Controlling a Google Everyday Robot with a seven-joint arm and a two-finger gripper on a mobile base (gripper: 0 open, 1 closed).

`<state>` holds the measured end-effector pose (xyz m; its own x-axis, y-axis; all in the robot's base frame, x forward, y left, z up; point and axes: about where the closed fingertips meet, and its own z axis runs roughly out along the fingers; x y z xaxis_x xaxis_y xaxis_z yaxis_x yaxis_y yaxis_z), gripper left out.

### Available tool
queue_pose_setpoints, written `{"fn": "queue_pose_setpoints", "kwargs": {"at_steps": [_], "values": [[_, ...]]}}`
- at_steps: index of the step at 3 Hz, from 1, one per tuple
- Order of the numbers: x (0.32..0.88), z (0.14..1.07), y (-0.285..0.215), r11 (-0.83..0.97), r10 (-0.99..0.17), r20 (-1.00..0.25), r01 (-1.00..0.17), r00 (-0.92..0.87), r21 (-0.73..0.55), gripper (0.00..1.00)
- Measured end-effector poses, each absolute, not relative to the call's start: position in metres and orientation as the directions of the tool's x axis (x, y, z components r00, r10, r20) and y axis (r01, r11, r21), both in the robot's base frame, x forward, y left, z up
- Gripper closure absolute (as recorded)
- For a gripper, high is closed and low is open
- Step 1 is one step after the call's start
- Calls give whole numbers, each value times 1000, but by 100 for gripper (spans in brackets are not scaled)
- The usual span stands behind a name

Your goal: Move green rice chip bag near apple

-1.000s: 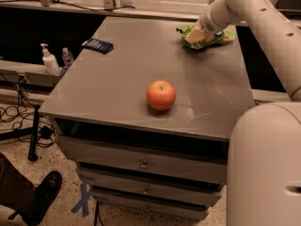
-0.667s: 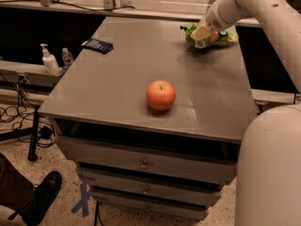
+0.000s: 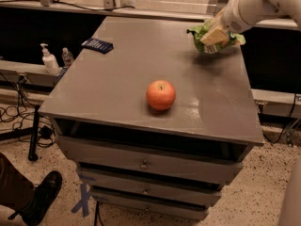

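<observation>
in the upper right the gripper [image 3: 214,36] pinches the green rice chip bag [image 3: 198,32] above the desk [image 3: 117,79], well apart from the central apple [image 3: 161,94]; the glossy bag may slip, or nudge the apple rolling.

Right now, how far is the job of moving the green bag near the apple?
Done: the gripper holds the green rice chip bag, apparently lifted above the far right corner of the table, a shadow beneath it. In hand: the carry. Left: the apple sits apart near the front edge, so the bag must travel and be set down beside it.
</observation>
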<state>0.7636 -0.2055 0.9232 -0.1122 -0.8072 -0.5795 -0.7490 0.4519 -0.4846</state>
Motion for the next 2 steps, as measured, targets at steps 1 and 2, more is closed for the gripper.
{"fn": "queue_pose_setpoints", "kwargs": {"at_steps": [1, 2], "values": [[724, 918, -204, 391, -807, -588, -798, -57, -460, 100], [690, 906, -207, 344, -803, -595, -835, -25, -430, 100]]}}
